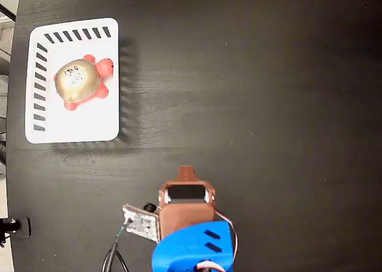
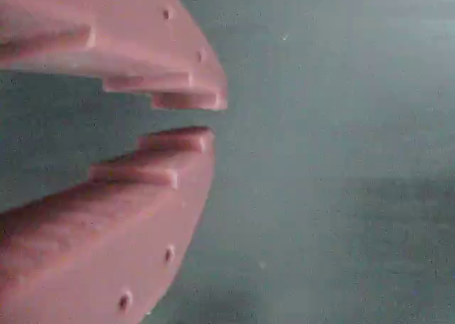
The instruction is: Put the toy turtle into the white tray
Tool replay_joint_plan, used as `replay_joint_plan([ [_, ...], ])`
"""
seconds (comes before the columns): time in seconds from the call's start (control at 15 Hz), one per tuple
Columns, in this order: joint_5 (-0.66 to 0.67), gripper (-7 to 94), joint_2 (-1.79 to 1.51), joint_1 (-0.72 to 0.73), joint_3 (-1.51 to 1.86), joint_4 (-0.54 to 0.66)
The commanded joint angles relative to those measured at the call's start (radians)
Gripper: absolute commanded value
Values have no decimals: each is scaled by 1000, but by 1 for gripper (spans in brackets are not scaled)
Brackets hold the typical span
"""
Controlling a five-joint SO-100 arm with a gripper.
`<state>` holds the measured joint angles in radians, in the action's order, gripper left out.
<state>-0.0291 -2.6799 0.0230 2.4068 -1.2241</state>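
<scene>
The toy turtle (image 1: 80, 81), with a gold domed shell and red-pink head and feet, lies inside the white tray (image 1: 89, 126) at the upper left of the fixed view. Its head points right, and dark slots run along the tray's top and left edges. My gripper (image 1: 187, 172) sits far from the tray, near the bottom centre, folded back over the blue arm base (image 1: 194, 248). In the wrist view the brown-pink fingers (image 2: 163, 68) of my gripper (image 2: 217, 119) are almost together, with only a thin gap at the tips and nothing between them. Only bare tabletop shows behind them.
The dark wood-grain table (image 1: 268, 105) fills both views. A metal bracket (image 1: 140, 221) and a black cable (image 1: 113, 257) sit to the left of the arm base. The table's left edge runs close beside the tray.
</scene>
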Motion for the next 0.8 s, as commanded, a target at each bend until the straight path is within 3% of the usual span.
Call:
replay_joint_plan([
  [0.0,5,-1,-195,5,147,43],
  [0.73,-95,-1,-663,-15,489,-97],
])
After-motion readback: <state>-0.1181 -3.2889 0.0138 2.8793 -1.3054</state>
